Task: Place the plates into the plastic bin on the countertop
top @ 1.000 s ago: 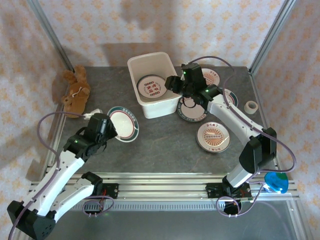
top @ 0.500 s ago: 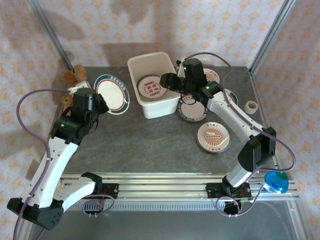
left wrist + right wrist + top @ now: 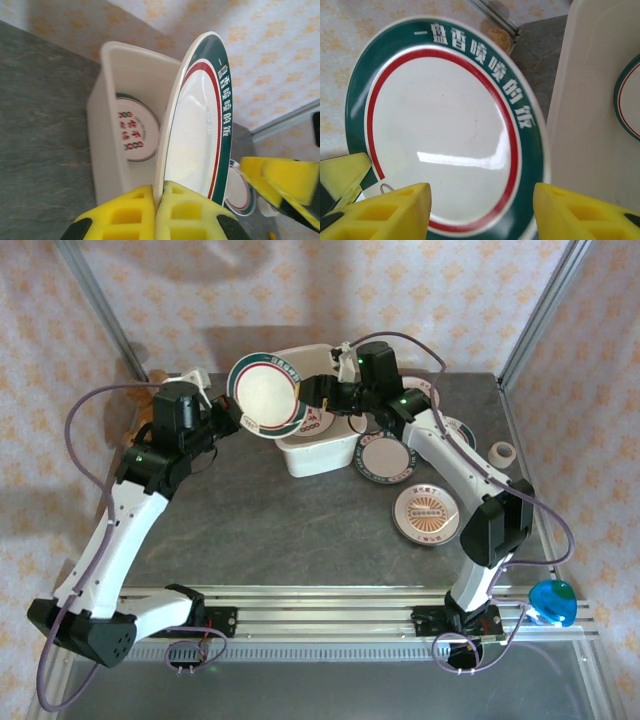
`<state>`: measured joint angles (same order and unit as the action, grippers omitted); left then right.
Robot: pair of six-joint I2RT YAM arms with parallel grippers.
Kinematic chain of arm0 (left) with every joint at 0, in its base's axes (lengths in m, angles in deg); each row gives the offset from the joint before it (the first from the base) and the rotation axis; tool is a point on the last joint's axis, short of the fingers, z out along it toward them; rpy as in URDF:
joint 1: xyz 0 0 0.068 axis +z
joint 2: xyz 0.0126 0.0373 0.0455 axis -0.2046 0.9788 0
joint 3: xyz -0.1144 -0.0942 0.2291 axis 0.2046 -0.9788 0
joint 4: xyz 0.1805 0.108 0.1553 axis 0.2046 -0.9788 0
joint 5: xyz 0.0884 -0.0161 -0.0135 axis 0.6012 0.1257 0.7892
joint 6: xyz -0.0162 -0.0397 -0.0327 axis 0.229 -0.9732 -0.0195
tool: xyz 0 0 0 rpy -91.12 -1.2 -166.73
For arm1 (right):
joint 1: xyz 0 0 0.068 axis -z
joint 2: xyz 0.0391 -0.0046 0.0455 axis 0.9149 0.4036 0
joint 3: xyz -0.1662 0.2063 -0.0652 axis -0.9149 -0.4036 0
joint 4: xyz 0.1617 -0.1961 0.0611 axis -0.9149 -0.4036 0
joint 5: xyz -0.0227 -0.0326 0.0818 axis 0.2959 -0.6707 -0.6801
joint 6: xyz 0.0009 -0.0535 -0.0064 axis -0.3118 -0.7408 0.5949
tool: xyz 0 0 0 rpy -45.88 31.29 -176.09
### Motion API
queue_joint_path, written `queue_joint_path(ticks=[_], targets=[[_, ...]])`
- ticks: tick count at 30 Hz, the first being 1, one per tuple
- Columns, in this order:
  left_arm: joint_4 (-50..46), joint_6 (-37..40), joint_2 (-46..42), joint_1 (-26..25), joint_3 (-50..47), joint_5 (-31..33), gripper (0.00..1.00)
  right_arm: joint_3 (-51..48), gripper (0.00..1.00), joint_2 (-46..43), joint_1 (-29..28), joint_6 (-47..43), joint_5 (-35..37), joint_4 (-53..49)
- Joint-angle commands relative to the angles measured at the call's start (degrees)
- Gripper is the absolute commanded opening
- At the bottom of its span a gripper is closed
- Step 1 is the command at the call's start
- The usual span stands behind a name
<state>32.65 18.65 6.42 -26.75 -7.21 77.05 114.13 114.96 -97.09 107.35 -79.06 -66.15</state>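
Noted plate (image 3: 265,395) raised and tilted above bin's (image 3: 322,458) left rim, well off countertop (image 3: 300,525). Saw second plate (image 3: 134,131) lying flat inside bin. Found left gripper (image 3: 157,202) clamped on raised plate's rim. Found right gripper (image 3: 482,200) open, jaws spread facing plate's front.

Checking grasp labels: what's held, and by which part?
Left gripper pinches the teal-banded plate by its rim. Right gripper is open near it, holding nothing.

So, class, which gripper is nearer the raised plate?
Left. The left gripper is shut on the plate's rim; the right gripper hangs open just in front of its face, over the bin.
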Motion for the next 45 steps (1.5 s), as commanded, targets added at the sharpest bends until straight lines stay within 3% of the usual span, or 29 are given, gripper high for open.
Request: queue_joint_path(ticks=[1, 9, 20, 32, 38, 45], targets=[[7.21, -1.62, 0.70, 0.35, 2.67, -5.21, 0.00, 2.30, 0.55, 0.93, 0.71, -0.63, 0.97, -2.16], [7.99, -1.02, 3.82, 0.35, 4.51, -5.94, 0.00, 0.36, 0.53, 1.13, 2.35, 1.39, 1.24, 0.52], [8.03, -0.44, 6.69, 0.44, 7.03, -6.27, 0.00, -3.38, 0.59, -2.69, 6.61, 1.84, 4.95, 2.20], [10.81, -2.28, 9.14, 0.44, 7.78, -8.01, 0.00, -2.89, 0.52, 1.67, 6.80, 7.50, -6.92, 10.70], [11.07, -2.02, 10.46, 0.44, 8.79, -8.20, 0.00, -3.33, 0.38, 2.29, 6.79, 8.17, -7.23, 11.56], [10.69, -1.88, 12.27, 1.44, 9.36, -9.26, 0.00, -3.59, 0.13, 2.35, 6.81, 8.89, -6.87, 13.49]])
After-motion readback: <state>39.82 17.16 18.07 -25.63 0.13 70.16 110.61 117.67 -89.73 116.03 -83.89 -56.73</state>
